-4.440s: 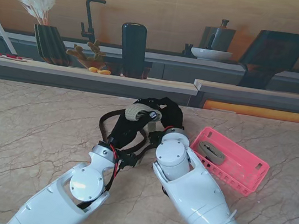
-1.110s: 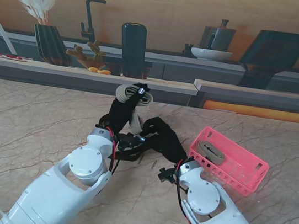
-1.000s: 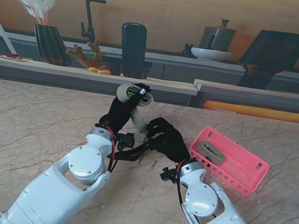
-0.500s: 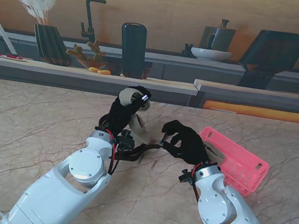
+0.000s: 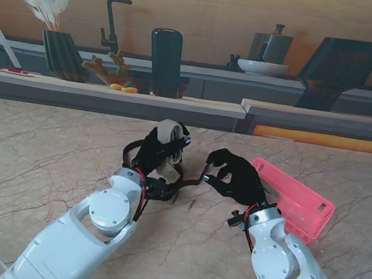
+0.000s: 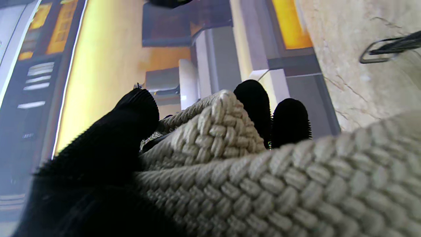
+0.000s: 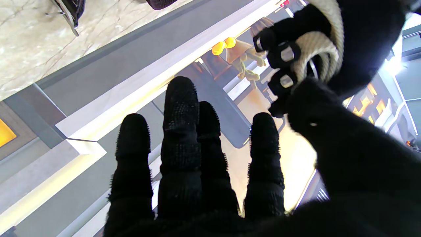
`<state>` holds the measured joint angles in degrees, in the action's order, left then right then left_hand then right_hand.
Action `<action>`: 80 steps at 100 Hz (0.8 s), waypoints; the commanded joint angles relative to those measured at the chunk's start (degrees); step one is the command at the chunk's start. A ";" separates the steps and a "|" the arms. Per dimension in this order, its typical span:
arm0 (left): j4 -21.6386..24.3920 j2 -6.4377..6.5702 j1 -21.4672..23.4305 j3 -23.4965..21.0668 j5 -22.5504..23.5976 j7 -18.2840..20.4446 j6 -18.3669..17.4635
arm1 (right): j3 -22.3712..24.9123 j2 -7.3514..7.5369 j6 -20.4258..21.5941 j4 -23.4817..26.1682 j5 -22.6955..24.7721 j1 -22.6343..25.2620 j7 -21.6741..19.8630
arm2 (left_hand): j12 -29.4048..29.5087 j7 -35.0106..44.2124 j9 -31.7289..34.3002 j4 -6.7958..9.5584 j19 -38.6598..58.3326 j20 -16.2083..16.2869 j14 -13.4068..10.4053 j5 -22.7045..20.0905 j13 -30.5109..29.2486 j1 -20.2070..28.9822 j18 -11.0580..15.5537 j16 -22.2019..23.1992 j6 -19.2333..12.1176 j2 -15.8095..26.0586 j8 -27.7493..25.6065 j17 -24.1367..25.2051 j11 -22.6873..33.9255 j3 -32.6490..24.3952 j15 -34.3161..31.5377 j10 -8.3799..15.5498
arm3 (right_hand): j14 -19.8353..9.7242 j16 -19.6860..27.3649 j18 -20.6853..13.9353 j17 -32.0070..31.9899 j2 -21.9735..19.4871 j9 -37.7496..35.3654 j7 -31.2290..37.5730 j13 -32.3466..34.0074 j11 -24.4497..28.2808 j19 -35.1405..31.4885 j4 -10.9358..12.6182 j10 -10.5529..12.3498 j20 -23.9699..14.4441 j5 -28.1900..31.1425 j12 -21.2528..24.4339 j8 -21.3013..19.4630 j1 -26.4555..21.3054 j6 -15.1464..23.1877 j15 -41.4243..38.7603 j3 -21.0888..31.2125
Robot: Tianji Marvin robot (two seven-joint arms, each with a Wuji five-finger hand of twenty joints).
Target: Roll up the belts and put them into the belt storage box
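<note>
A coiled belt of coarse, cream woven braid is gripped in the black-gloved left hand, raised over the middle of the veined marble table; in the left wrist view its basket-like weave is pressed between thumb and fingers. A thin dark strap loops on the table beside that hand. The right hand is held off the table with fingers spread straight, gripping the dark strap. The pink lattice-walled belt storage box is set near the table's right edge.
</note>
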<state>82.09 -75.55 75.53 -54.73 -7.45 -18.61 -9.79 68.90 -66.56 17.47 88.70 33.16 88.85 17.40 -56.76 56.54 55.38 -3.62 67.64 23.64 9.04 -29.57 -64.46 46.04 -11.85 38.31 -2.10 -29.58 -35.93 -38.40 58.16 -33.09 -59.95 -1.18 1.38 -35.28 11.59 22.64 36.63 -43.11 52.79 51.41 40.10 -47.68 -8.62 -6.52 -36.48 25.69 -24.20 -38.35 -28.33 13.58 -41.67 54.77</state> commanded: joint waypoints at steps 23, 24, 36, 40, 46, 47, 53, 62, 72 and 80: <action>-5.23 1.44 -2.12 2.92 10.72 1.99 -1.07 | -0.95 0.09 -1.90 3.76 2.14 0.72 0.73 | -10.31 -10.92 0.14 3.85 8.07 3.58 -10.16 2.56 -8.44 -3.06 2.20 8.18 4.61 0.39 5.01 -9.12 4.34 -11.35 -18.55 0.43 | 4.07 -0.85 3.46 0.72 -7.90 -1.73 -10.09 -0.50 -1.20 -3.21 3.36 -3.35 -0.60 3.45 -0.97 2.52 11.42 -9.65 -0.37 -14.53; -5.47 1.44 -2.22 3.06 11.33 1.82 -1.14 | -1.00 0.11 -2.08 3.80 2.29 0.69 0.71 | -10.44 -12.79 0.16 4.01 7.99 3.71 -10.19 2.88 -8.44 -3.14 2.19 8.14 5.12 0.58 5.71 -9.11 4.29 -11.44 -18.60 0.43 | 4.21 -0.92 3.55 0.90 -8.38 -1.87 -10.25 -0.39 -1.15 -3.38 3.41 -3.49 -0.67 3.61 -1.00 2.52 12.12 -9.97 -0.49 -14.97; -8.19 1.57 -3.51 4.69 17.96 -0.49 -1.83 | -1.90 0.19 -5.37 4.36 3.03 0.13 0.36 | -11.30 -26.30 -0.34 4.53 6.73 4.49 -9.67 9.48 -8.40 -2.77 2.32 7.95 7.23 0.43 13.10 -8.29 3.82 -11.31 -18.31 0.69 | 7.30 -2.26 5.67 2.60 -10.40 -5.21 -12.95 1.87 0.43 -7.62 4.35 -7.00 -2.17 8.48 -1.63 2.24 16.72 -14.77 -4.01 -17.56; -8.98 1.65 -3.94 5.21 19.94 -1.10 -1.83 | -2.24 0.26 -6.47 4.41 3.11 -0.13 -0.19 | -11.11 -28.15 -0.60 4.18 6.44 4.69 -9.60 11.71 -8.39 -2.46 2.31 7.97 7.59 0.28 15.00 -7.81 3.33 -11.09 -18.25 0.47 | 7.87 -2.38 5.86 2.80 -10.55 -6.03 -13.87 2.47 0.73 -8.78 4.42 -7.58 -2.38 9.57 -1.67 2.14 17.81 -15.67 -4.74 -17.96; -10.09 1.86 -4.60 5.96 22.58 -1.63 -2.17 | -2.91 0.29 -7.62 4.03 3.33 -0.86 -0.54 | -10.58 -29.70 -0.94 3.81 6.07 4.77 -9.26 14.44 -8.33 -2.25 2.29 7.76 7.74 -0.29 16.39 -7.24 2.56 -11.04 -17.61 0.37 | 8.66 -2.40 6.39 3.04 -10.29 -6.62 -14.93 2.93 0.92 -10.12 4.48 -8.34 -2.48 10.75 -1.66 1.98 18.45 -16.56 -5.29 -18.11; -10.24 1.90 -4.69 6.08 22.99 -1.71 -2.21 | -3.02 0.30 -7.82 3.96 3.35 -0.97 -0.63 | -10.50 -29.86 -0.99 3.75 6.00 4.77 -9.23 14.74 -8.32 -2.25 2.28 7.74 7.75 -0.31 16.52 -7.14 2.45 -11.02 -17.52 0.38 | 8.85 -2.32 6.49 2.97 -10.24 -6.73 -15.52 3.00 0.85 -10.51 4.51 -8.45 -2.42 11.07 -1.59 2.00 18.52 -16.80 -5.34 -18.06; -11.00 2.14 -5.21 6.75 25.11 -2.01 -2.51 | -3.72 0.37 -8.81 3.49 3.30 -1.77 -1.37 | -10.03 -30.42 -1.13 3.33 5.76 4.76 -9.16 15.72 -8.32 -2.19 2.19 7.65 7.82 -0.65 17.07 -6.82 1.90 -10.89 -17.13 0.34 | 9.27 -2.21 6.63 3.15 -10.03 -7.13 -16.11 3.18 0.81 -11.26 4.50 -8.64 -2.33 12.05 -1.50 1.86 18.81 -16.71 -5.42 -18.09; -11.42 2.46 -5.61 7.53 26.69 -1.77 -2.74 | -5.00 0.35 -9.84 2.58 2.55 -3.09 -2.46 | -9.50 -30.76 -0.99 2.73 5.52 4.72 -9.00 16.32 -8.32 -1.98 2.10 7.63 7.87 -0.97 17.61 -6.52 1.52 -10.74 -16.80 0.33 | 9.64 -2.29 6.73 3.41 -9.72 -8.15 -16.09 3.94 0.92 -12.31 4.51 -8.76 -2.39 13.50 -1.49 1.46 18.51 -16.21 -5.92 -18.01; -11.83 2.62 -5.97 8.35 27.85 -1.58 -3.18 | -6.64 0.50 -11.23 1.57 2.44 -4.63 -3.89 | -9.21 -30.96 -1.15 2.28 5.35 4.69 -8.77 16.76 -8.31 -1.83 2.00 7.61 7.96 -1.05 18.08 -6.09 1.30 -10.58 -16.44 0.25 | 9.84 -2.27 6.80 3.31 -9.72 -8.44 -16.76 4.06 0.71 -13.15 4.48 -8.89 -2.21 14.14 -1.41 1.17 18.12 -15.93 -6.14 -18.16; -11.93 2.65 -6.07 8.78 28.15 -1.45 -3.54 | -7.96 0.67 -11.84 0.32 3.45 -6.04 -4.46 | -9.10 -30.96 -1.25 2.12 5.17 4.62 -8.66 16.90 -8.30 -1.64 2.01 7.56 7.87 -1.07 18.30 -5.80 1.21 -10.47 -16.08 0.27 | 9.83 -2.25 6.79 3.41 -9.87 -8.79 -17.01 4.26 0.70 -13.50 4.50 -8.65 -1.95 14.67 -1.43 0.92 18.00 -15.63 -6.28 -18.37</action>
<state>70.10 -72.66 69.41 -46.34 20.40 -20.37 -12.78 61.82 -65.75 5.83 89.95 35.40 83.73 13.55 -66.27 27.46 55.29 -1.43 73.03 27.44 6.61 -14.93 -69.24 42.73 -11.02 41.67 5.82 -30.07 -18.65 -44.46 59.70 -41.68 -68.24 -1.14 10.77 -36.82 17.25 25.69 28.26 -50.61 37.32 53.80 40.15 -59.15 -6.68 -14.41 -37.89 39.88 -24.97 -37.59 -12.53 -4.43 -46.63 37.63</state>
